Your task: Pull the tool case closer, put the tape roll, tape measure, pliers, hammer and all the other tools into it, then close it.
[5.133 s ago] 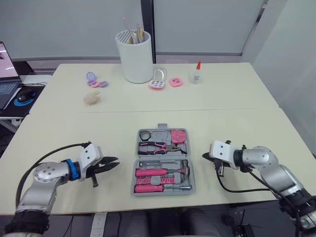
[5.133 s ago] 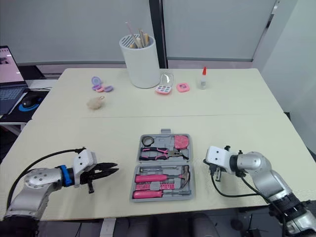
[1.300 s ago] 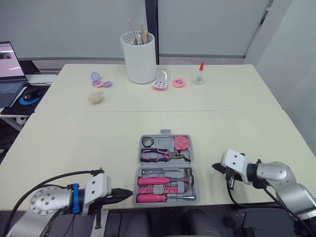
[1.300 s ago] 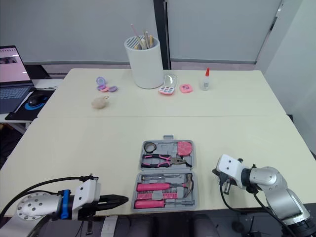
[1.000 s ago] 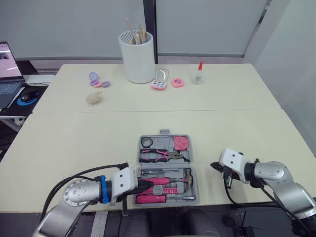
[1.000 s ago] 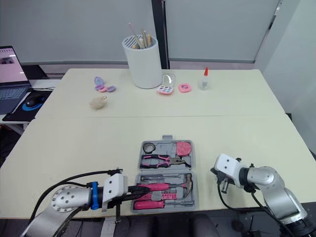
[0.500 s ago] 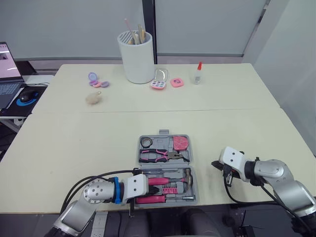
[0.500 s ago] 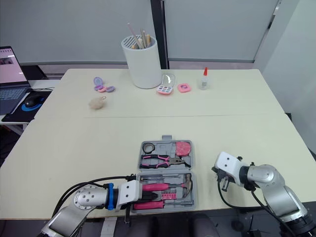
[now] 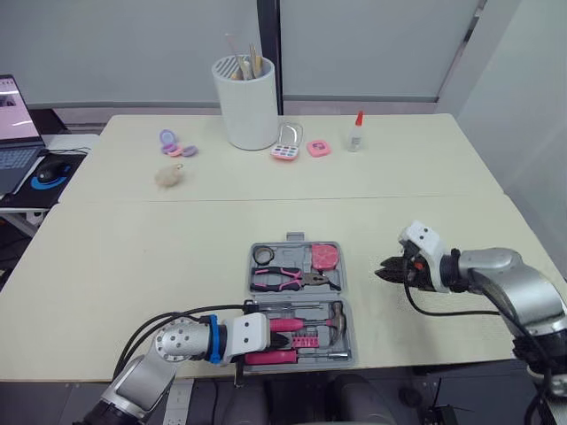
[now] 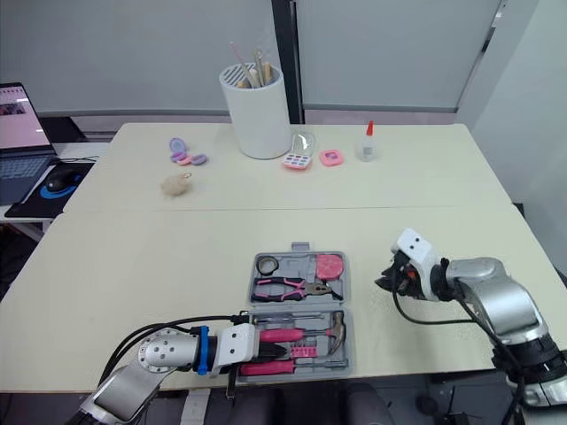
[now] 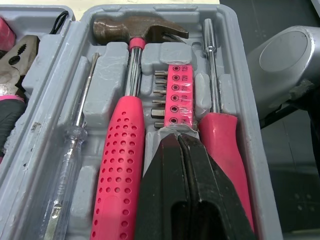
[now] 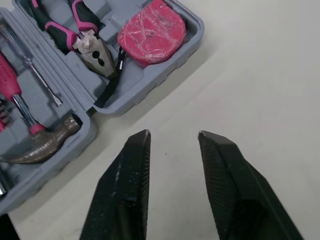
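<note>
Nearest, at the counter's front edge: case unfolded flat, both halves facing up, hinge running side to side.

Left pincer reaches into the near half from the case's left side. Fingers pressed together, holding nothing. Tip lies over the near end of the pink bit holder, between the hammer handle and a pink-handled screwdriver. Contact with the bits: cannot tell.

Near half, in moulded slots: hammer with its steel head toward the case's right end, bit holder, pink screwdriver, and a clear-handled screwdriver next to the hinge.

Far half: pliers with pink-black handles lying across; behind them the tape roll at the left corner and the pink tape measure at the right corner.

Right pincer hangs over bare counter just to the right of the far half, tips pointing toward the case. Fingers apart, nothing between them, not touching the case.

Far side of the counter, well apart from the case: fuzzy beige ball, purple compacts, tall white cup with sticks standing in it, small palette, pink square, glue bottle with a red cap.

Off to the left, on a lower desk: laptop and a mouse.
</note>
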Available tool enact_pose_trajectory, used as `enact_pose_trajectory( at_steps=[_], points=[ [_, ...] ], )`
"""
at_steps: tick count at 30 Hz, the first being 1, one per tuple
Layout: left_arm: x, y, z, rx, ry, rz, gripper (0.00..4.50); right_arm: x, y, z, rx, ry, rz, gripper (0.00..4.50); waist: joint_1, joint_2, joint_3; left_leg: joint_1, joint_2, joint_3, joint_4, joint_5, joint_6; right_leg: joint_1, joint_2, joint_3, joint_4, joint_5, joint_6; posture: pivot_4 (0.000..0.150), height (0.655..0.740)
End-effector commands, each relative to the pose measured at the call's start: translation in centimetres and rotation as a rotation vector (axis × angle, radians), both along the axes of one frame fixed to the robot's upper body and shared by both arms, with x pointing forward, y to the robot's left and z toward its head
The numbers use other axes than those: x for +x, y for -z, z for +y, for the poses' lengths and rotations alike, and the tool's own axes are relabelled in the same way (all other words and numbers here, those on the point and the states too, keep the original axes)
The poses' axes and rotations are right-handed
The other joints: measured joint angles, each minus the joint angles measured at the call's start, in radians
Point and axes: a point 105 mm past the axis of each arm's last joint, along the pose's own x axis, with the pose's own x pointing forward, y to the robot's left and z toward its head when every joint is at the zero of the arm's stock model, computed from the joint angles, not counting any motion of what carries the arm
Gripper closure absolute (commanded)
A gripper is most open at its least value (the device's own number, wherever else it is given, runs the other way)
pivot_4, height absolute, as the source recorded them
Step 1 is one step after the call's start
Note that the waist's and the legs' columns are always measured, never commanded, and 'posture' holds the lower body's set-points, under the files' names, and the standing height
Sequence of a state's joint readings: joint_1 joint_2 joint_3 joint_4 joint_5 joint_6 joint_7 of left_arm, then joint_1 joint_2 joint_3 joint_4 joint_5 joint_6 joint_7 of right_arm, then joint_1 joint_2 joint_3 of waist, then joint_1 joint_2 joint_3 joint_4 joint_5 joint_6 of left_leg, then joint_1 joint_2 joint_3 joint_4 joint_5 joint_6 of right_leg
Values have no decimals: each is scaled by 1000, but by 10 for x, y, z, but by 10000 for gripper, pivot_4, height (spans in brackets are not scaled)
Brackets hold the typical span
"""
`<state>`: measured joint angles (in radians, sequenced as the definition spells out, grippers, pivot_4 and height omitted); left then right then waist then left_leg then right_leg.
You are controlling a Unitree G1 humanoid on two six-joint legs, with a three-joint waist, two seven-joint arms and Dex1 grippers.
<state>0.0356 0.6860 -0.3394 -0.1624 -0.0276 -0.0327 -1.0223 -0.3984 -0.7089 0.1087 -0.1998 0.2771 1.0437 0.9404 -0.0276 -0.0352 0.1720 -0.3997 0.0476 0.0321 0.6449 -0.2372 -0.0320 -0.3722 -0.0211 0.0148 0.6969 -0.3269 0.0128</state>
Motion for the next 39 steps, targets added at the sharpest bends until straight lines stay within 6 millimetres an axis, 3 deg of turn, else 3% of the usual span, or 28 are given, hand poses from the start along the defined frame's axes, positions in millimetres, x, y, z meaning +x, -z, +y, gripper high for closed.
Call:
enact_pose_trajectory(
  at_steps=[1,6,16,26,33,39],
  points=[
    [0,1,3,40,6,4,45000,8,-3,10,67,57,95,16993,0,0,0,0,0,0,0,0,0,0,0,0,0,0,0,1500,7366],
    [-1,-1,1,50,12,11,45000,23,-2,26,124,138,164,585,-2,0,0,0,0,0,0,0,0,-1,0,0,0,0,0,1500,7366],
    [-5,4,0,67,29,27,45000,52,20,66,277,296,290,210,-4,1,0,-1,0,0,-1,0,0,-2,0,0,1,0,0,1500,7366],
    [-9,12,4,108,61,47,45000,49,50,101,314,252,404,210,-9,2,-4,1,1,1,-1,0,0,-1,0,1,1,0,0,1500,7366],
    [-17,18,8,139,83,75,45000,49,45,115,389,147,384,210,-26,3,-11,2,2,1,-2,0,0,0,1,1,1,0,0,1500,7366],
    [-24,23,12,167,113,93,45000,51,20,128,499,5,312,210,-32,4,-10,2,2,1,-4,0,0,-2,1,2,0,0,0,1500,7366]
  ],
)
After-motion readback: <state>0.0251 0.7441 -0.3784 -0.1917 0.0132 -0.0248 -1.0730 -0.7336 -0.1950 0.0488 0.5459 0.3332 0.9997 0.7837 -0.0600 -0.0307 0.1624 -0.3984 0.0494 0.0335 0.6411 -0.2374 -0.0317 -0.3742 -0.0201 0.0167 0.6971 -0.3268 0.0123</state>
